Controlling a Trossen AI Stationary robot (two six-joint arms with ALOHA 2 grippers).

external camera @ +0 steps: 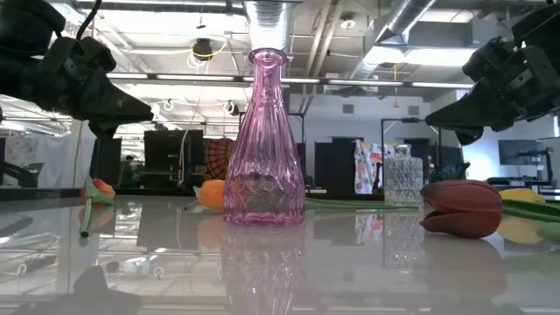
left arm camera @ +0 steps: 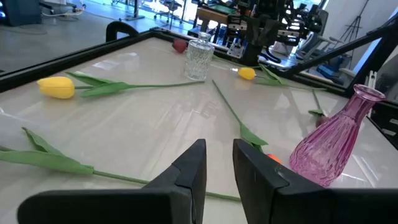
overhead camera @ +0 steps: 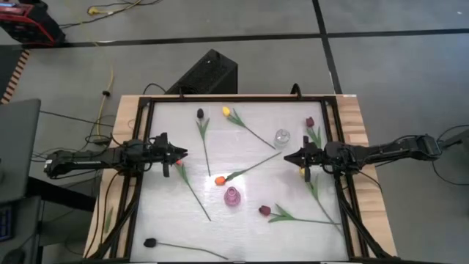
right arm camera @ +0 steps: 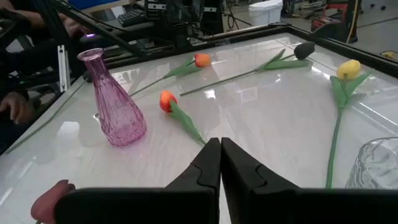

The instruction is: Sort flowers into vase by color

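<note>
pink glass vase (overhead camera: 231, 196) near the front, empty; clear vase (overhead camera: 282, 137) farther back, empty too. tulips (overhead camera: 220, 180) all lying scattered on the tabletop (overhead camera: 161, 213), none sorted yet. left gripper (left arm camera: 217, 163) slightly parted, holding nothing; right gripper (right arm camera: 220, 163) closed, empty.

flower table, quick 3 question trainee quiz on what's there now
1. True or false: a flower already stands in the pink vase.
2. Which vase stands nearer the right gripper: A) the pink vase, B) the clear vase?
3. What colour is the tulip head lying just beside the pink vase?

Key: 1. False, both vases are empty. 2. B. 3. Orange. The left gripper hangs over the table's left side with a narrow gap between its fingers.
</note>
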